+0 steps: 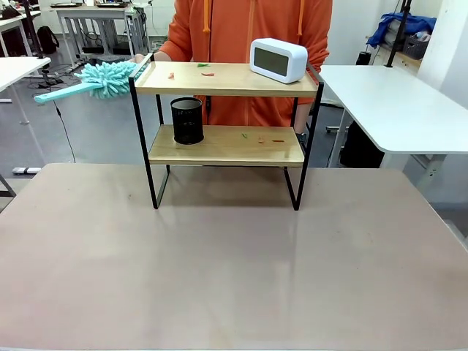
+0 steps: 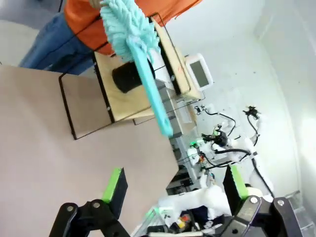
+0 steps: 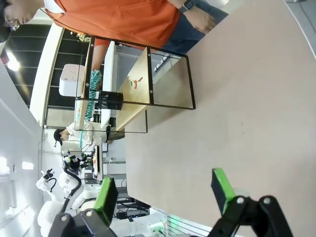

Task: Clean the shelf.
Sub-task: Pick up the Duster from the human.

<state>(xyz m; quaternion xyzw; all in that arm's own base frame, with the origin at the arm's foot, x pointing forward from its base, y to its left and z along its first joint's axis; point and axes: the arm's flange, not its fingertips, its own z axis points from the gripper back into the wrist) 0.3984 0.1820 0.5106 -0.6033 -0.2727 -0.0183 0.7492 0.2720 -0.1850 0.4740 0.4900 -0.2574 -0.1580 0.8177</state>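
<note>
You find the shelf [image 1: 219, 150] at 12 o'clock on the table [image 1: 219, 278], far edge, its scraps [image 1: 208, 73] too small to identify (left gripper [image 2: 175, 183], right gripper [image 3: 164, 192] both released), open room before it.

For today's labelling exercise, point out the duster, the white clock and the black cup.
duster [image 1: 110, 79], front view, fluffy teal head.
white clock [image 1: 276, 60], front view, front face.
black cup [image 1: 187, 122], front view, mesh side.

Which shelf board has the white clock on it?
The top board, with the white clock at its right end; the lower board holds a black mesh cup.
</note>
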